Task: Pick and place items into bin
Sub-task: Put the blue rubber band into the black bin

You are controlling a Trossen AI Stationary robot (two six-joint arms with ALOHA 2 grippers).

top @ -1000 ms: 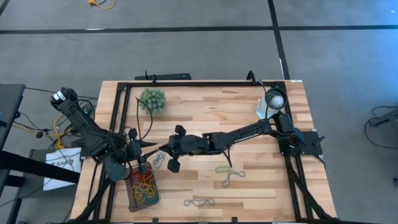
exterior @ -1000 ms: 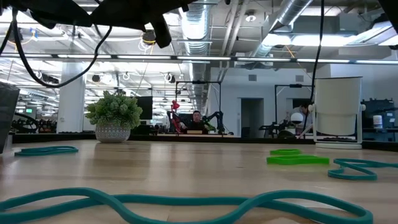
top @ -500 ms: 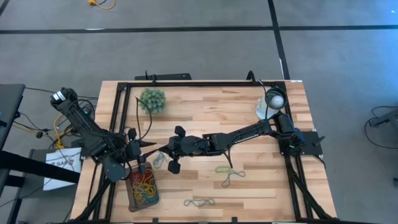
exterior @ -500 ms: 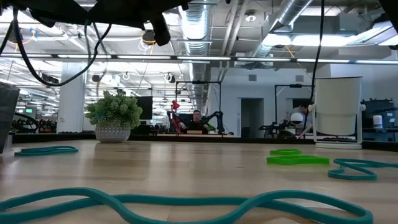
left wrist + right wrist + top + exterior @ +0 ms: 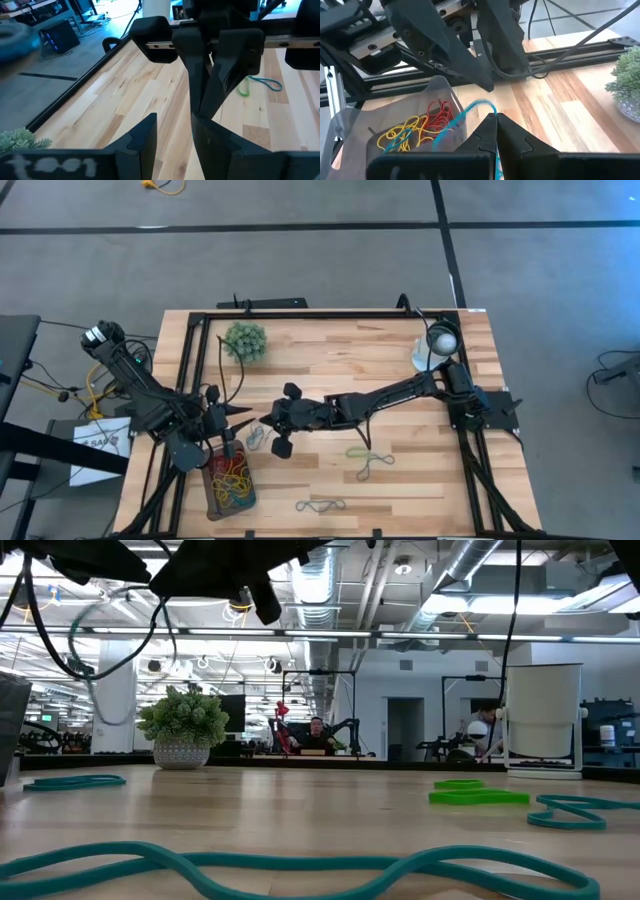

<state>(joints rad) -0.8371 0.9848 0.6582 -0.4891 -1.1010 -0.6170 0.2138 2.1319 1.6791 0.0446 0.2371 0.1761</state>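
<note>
Right gripper (image 5: 496, 120) is clenched on a blue-grey rubber band (image 5: 462, 116), hanging just beside the bin (image 5: 213, 498) at the table's (image 5: 400, 360) front left corner. Left gripper (image 5: 243, 416), fingers spread and empty, hovers close by; red and yellow bands (image 5: 422, 124) lie in the bin.

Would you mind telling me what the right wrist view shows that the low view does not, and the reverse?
Only the right wrist view shows the bin holding red and yellow bands, and the shut right gripper pinching a blue-grey band near it. Only the low view shows the white lamp-like object, a flat green band, and a person far behind. Both show the wooden table and the plant ball.
</note>
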